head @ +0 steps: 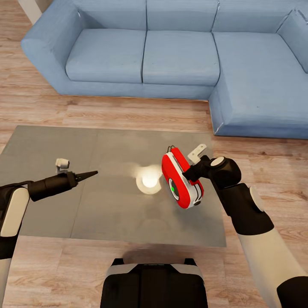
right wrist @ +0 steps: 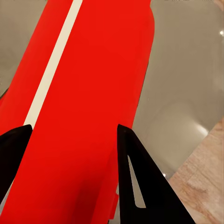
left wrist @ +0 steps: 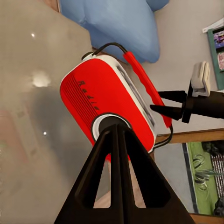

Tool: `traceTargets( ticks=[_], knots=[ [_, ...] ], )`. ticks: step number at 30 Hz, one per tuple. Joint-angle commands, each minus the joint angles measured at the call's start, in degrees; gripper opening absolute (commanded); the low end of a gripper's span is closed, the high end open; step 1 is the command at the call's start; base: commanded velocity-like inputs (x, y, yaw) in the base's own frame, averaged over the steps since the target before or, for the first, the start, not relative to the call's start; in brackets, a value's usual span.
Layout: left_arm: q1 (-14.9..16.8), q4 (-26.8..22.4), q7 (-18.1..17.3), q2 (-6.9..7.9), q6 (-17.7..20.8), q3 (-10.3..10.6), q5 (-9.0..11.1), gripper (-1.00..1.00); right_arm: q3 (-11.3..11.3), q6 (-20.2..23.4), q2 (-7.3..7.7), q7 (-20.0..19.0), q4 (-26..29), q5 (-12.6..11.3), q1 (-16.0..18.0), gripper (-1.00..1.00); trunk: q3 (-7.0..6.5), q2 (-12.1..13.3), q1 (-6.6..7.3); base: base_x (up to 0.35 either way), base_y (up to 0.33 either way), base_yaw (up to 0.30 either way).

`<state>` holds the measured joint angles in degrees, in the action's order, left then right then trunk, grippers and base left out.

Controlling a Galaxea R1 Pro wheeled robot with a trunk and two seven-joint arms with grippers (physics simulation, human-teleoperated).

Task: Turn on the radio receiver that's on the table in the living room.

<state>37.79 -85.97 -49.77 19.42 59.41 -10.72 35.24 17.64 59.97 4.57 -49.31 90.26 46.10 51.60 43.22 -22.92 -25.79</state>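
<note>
Starting on the left side, the left gripper (head: 90, 173) hangs over the grey desk (head: 51, 149) with its fingers (left wrist: 119, 186) pressed together into one point, aimed across at the radio (head: 182, 182). I'd guess it's shaped that way so it can work as a poking tool for a button instead of a grabber. From that arm's own camera the closed tip sits right in line with the round white dial on the radio's face, though it's hard to say whether it's touching or just short of it. In the middle of the desk there's a bright lamp glare on the glossy top, nothing else lying there. Then the radio itself: it's lifted off the desk and tilted, green dot facing left toward the left gripper, thick red handle along the right side. The right gripper (head: 193, 170) has it, fingers (right wrist: 135, 177) clamped on either side of the red handle, which you can see up close with the white stripe running between them. Holding it up and angled like that probably presents the front to the other arm so the switch is reachable. Behind all this is the blue sofa (head: 179, 55) on the wood floor (head: 128, 111), so this is the living room alright.
</note>
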Motion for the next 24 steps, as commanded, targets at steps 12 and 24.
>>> traceTargets(
  ticks=[12,24],
  knots=[
    [0.0,3.0,0.0,-0.35,-0.4,0.2,-3.5,-1.00,-0.1,0.0,-3.92,13.5,0.0,-0.3,0.0,-1.00,0.00,0.0,0.00,0.000,0.000,0.000],
    [0.0,5.1,0.0,-0.44,-0.8,0.2,-3.6,-1.00,-1.1,0.0,-7.18,17.9,0.0,-0.5,0.0,-1.00,0.00,0.0,0.00,0.000,0.000,0.000]
  ],
)
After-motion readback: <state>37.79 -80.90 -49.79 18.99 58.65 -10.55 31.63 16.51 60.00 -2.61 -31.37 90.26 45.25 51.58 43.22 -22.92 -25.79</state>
